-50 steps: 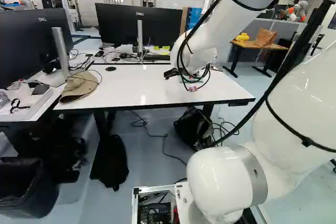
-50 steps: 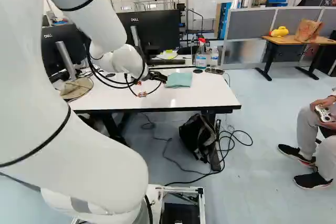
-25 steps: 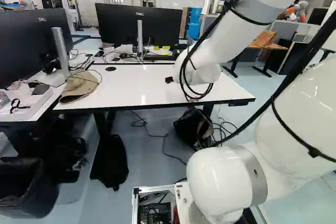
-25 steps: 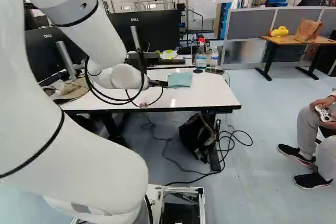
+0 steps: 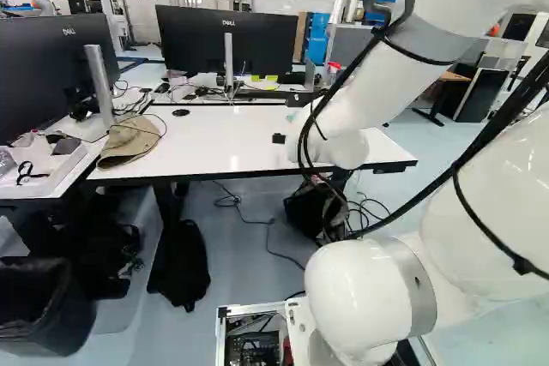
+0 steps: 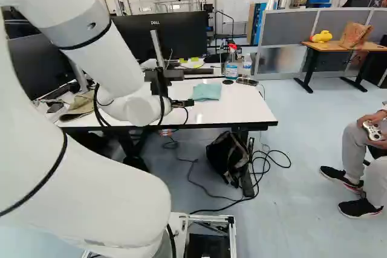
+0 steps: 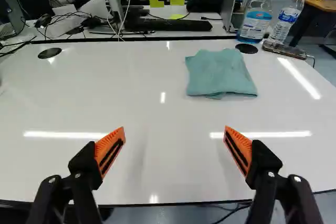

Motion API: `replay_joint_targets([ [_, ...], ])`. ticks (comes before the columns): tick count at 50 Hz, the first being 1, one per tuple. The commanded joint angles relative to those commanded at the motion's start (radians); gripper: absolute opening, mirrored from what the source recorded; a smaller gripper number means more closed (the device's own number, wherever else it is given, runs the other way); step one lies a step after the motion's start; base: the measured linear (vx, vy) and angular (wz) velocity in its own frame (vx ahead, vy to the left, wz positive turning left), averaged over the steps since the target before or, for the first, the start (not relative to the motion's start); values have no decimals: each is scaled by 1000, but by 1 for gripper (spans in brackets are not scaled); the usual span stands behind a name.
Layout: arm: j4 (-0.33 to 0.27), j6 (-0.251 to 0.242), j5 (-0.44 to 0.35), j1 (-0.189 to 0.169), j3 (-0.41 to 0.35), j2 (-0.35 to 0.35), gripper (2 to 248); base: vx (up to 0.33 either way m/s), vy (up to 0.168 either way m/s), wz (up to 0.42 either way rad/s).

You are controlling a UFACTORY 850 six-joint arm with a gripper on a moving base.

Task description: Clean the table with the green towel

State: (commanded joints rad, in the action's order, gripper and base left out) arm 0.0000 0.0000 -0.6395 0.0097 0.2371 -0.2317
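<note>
The white table (image 7: pixel 79 108) spread wide under the arm, its top glossy with no spill or dirt that the views could settle. On it, toward the far side near the spray bottle (image 7: pixel 257 11) and water bottle (image 7: pixel 287 11), the green towel (image 7: pixel 218 73) lay folded. The gripper (image 7: pixel 173 148) hung over the near edge (well short of the cloth), fingers spread wide, holding nothing. This would suit a wipe still ahead or one already finished.
</note>
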Motion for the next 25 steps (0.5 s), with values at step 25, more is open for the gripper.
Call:
replay_joint_targets([
  [25, 0, 0, -147, -6, -95, -30, 247, 0, 0, 0],
])
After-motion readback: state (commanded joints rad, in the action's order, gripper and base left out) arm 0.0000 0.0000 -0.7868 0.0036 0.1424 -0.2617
